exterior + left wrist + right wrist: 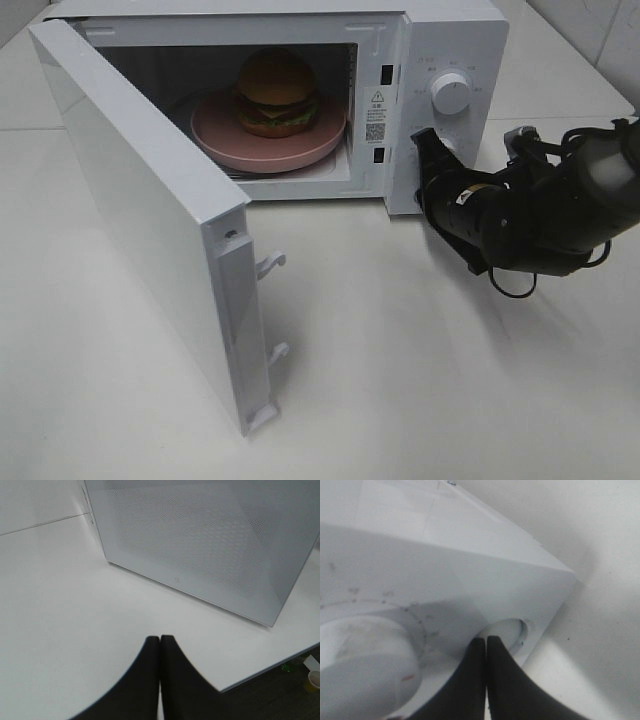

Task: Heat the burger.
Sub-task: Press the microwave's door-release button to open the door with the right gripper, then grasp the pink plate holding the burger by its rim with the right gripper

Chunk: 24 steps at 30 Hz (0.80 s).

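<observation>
White worktop [400, 380] fills your overhead view, with white wall tiles along the 12 o'clock edge. At 12 o'clock stands the white microwave [450, 40], its door [140, 210] swung wide and running out to between 6 and 7 o'clock. Inside the lit cavity you see a round pink plate [215, 135], and the burger [277, 92] sits upright on the middle of it, bun on top, with cheese and lettuce showing at the edge.

Your right arm [520, 215] comes in from 3 o'clock, lying low over the worktop and angled toward 10 o'clock. Its tip is at the microwave's control panel [440, 60], just below the dial [450, 95]. Your right wrist view shows the right jaws pressed together with nothing between them, their tips at a round recess [507, 630] beside the dial. You cannot tell whether they touch it.

Your left arm is outside the overhead view. In its wrist view the left jaws are also pressed together and hold nothing. They are above bare worktop and face the outer side of the open door, well apart from it.
</observation>
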### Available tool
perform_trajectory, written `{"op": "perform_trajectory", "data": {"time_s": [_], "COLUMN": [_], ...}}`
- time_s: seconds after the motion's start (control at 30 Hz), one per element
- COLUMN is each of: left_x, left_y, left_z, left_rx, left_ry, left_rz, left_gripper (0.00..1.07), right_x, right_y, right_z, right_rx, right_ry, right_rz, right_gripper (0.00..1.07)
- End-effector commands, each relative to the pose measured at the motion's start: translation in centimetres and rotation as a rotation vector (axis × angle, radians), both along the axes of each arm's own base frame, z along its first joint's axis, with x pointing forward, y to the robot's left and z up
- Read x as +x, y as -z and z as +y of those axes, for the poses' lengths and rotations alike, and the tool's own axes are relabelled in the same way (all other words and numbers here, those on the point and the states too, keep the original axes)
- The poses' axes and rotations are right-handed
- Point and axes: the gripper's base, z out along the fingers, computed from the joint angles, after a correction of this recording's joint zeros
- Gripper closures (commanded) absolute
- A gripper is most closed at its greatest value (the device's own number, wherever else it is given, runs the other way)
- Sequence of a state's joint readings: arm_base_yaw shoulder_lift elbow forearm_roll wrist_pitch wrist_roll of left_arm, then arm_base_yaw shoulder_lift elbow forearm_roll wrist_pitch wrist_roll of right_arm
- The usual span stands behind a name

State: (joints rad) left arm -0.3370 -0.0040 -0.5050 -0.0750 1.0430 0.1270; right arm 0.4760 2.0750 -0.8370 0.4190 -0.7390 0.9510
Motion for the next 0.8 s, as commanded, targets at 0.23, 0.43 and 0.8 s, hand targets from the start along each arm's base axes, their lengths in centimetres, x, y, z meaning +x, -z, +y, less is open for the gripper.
{"op": "perform_trajectory", "data": {"time_s": [0.23,0.43,0.8], "left_x": [-0.3,-0.3,-0.3], "left_y": [0.0,0.0,0.0], "left_z": [0.1,0.1,0.1], "left_rx": [-0.006,-0.006,-0.006], "left_ry": [0.001,0.001,0.001], "left_rz": [-0.02,-0.02,-0.02], "left_gripper": [1.06,1.06,1.06], "right_x": [-3.5,-4.7,-5.4], "right_y": [-1.5,-1.9,-2.5], "right_z": [-1.3,-1.2,0.7], "right_rx": [-0.134,-0.336,-0.837], "right_ry": [-0.136,-0.348,-0.844], "right_rz": [-0.025,-0.129,-0.451], "right_gripper": [1.06,1.04,1.04]}}
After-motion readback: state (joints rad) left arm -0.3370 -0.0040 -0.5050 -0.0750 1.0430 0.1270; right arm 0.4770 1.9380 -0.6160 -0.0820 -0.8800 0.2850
